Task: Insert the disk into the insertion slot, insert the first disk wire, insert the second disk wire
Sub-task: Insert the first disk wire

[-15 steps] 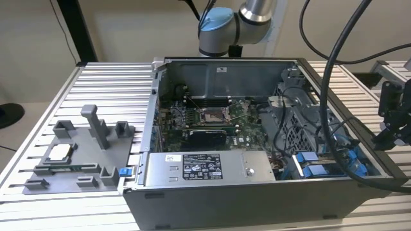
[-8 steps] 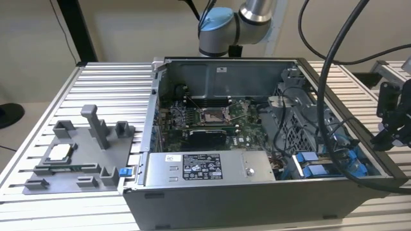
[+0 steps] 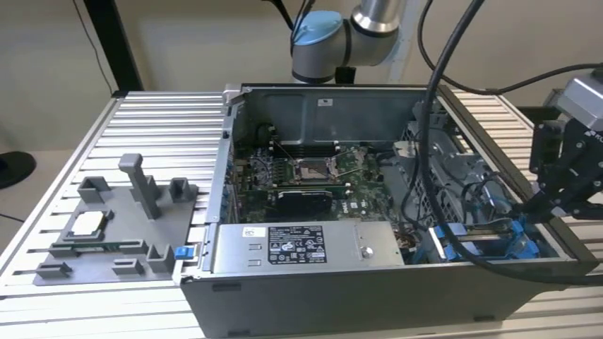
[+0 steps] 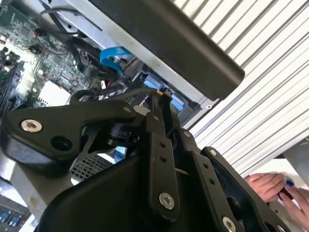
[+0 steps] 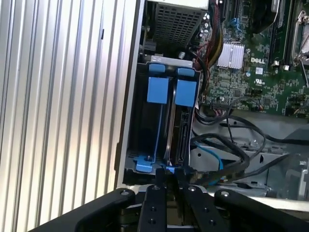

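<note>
An open computer case [image 3: 320, 99] lies on the ribbed bench [image 3: 160, 134], with the gripper [image 3: 551, 205] hanging over its corner at the exterior view's right. There the drive slot [image 3: 471, 240] with its blue rails sits just beside the grey power-supply box [image 3: 292, 247]. In the first wrist view the disk [image 5: 182, 128] stands edge-on down inside the slot [image 5: 141, 116], its blue tabs level with the neighbouring one. The gripper [image 5: 170, 173] is narrow, its fingertips [image 4: 161, 96] pinched on the plug end of a black wire [image 4: 120, 92] just above the slot's near end. A person's hands hold a small dark object beyond the bench's edge.
</note>
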Tool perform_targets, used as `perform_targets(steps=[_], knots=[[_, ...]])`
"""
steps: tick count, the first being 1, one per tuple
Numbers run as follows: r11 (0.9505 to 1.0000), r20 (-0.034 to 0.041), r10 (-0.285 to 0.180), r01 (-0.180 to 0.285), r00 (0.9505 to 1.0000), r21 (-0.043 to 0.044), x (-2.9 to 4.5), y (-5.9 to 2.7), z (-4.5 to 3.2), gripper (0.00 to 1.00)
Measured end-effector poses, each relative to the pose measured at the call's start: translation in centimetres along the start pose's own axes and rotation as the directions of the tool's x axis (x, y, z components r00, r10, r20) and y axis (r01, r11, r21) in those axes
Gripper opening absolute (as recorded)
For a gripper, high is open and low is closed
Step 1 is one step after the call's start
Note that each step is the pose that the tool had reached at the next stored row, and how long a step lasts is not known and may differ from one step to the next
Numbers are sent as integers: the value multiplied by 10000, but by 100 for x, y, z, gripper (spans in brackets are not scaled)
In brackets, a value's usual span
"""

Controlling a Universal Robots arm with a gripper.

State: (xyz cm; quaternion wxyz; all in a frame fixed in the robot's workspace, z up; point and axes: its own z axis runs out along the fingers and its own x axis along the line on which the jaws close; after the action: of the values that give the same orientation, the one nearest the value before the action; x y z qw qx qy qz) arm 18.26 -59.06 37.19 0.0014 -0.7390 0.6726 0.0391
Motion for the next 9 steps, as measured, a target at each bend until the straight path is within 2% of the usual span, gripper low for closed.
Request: perform_targets(steps=[4, 9], knots=[[9999, -10, -6, 6, 10000, 108, -16, 175, 13, 0], [9999, -17, -8, 9, 10000, 166, -27, 208, 99, 0]])
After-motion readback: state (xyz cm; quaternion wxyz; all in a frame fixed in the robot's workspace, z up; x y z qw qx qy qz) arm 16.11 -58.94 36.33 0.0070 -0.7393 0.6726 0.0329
